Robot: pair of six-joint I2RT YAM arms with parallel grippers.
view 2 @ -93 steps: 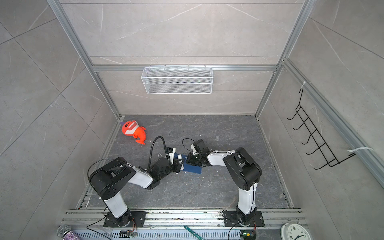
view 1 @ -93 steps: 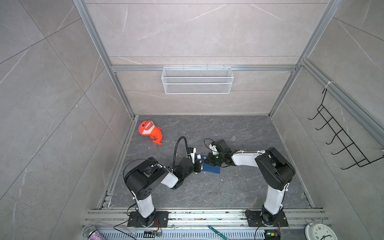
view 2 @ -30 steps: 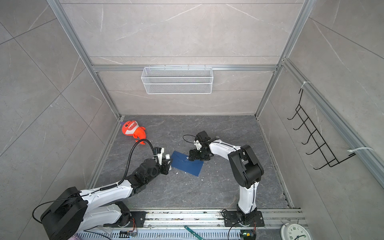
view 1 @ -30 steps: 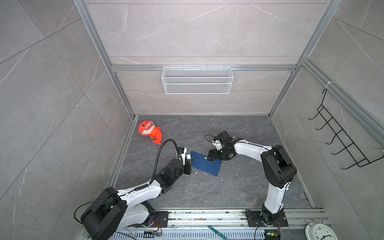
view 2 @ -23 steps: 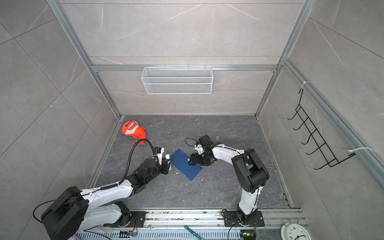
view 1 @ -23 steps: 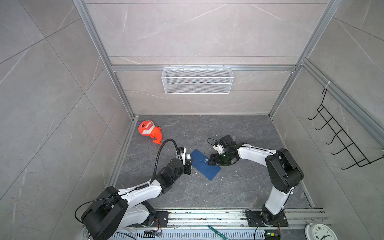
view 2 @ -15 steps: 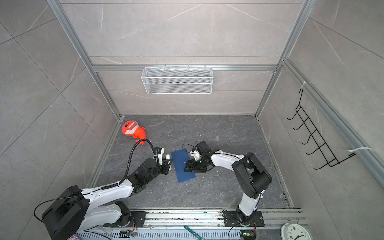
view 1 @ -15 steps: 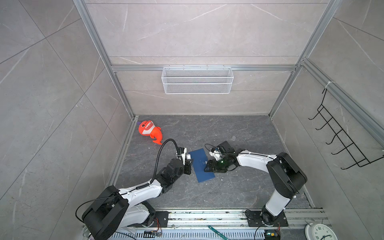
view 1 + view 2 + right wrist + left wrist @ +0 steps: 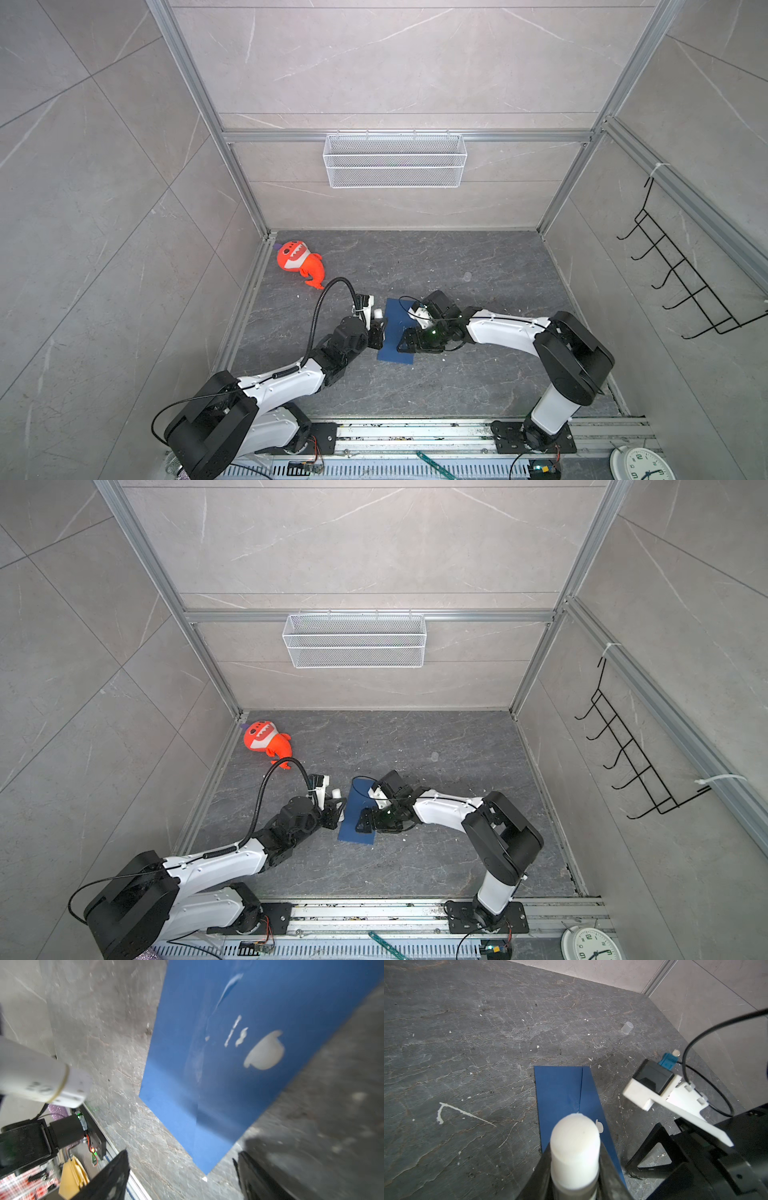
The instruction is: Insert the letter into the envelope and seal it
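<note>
The left arm lay stretched low from its base toward the middle of the counter (image 9: 478, 386). The left fingers (image 9: 376, 334) were clamped on a white glue stick (image 9: 575, 1142) whose bare tip pointed away from the base. The tip stood just beside the left long edge of the envelope (image 9: 392, 332), but whether it touched the paper could not be told.

The envelope lay flat on the counter, to the right of those fingers. Its long axis ran away from the bases toward the back wall, slightly tilted. Its flap looked folded down, and a pale glue blob (image 9: 264, 1051) sat on its upper face. The letter showed in no view, so whether it was inside could not be told.

On the right, the right arm reached in across the counter with its elbow bent and its wrist pitched down. The right fingers (image 9: 409, 343) stood well apart, holding nothing, over the envelope's nearer right part.

Judged from this, the left arm was the nearer for gluing: a short move rightward would bring the stick onto the flap. The right fingers were placed to pin the paper.
</note>
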